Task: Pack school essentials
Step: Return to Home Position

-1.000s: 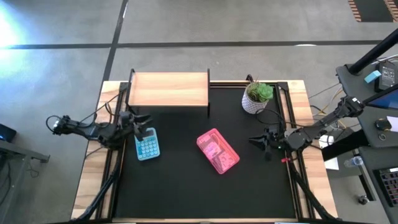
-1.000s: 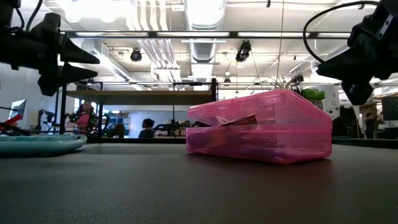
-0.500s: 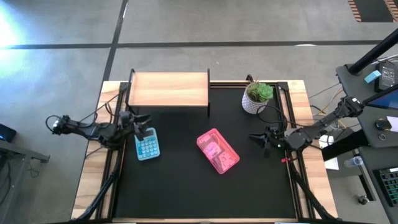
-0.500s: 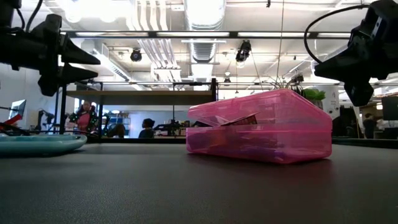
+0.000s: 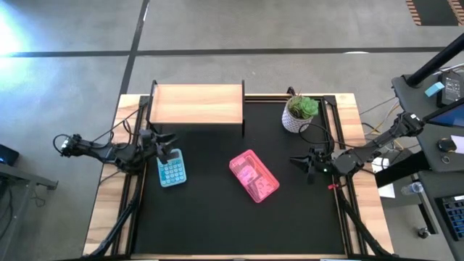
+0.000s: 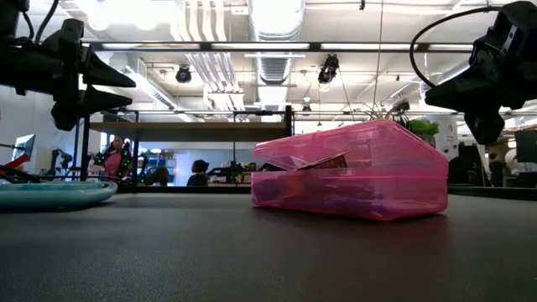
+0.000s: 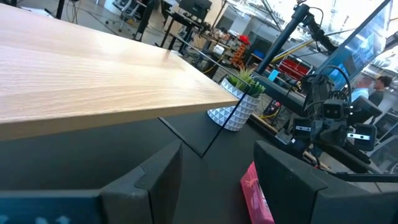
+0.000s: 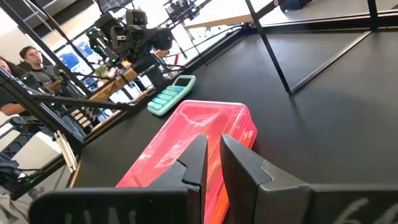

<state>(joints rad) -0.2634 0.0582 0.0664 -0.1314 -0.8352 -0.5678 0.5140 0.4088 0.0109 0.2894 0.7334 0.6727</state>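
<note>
- Little has shifted: right claw [image 5: 297,164] edged slightly outward, fingers nearly together.
- Left claw [image 5: 172,146] hangs spread by the calculator [image 5: 172,172].
- Retreat high, clear of the pink box [image 5: 254,176].

The high camera looks straight down on the whole table [image 5: 217,217]. The low camera sits at table height at 6 o'clock, facing 12, close to the pink box [image 6: 352,172]. The wrist cameras face inward from 9 and 3 o'clock. All four views share the box.

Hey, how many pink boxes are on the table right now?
1. The pink box lies between the teal calculator and the right gripper; none seems hidden.
</note>
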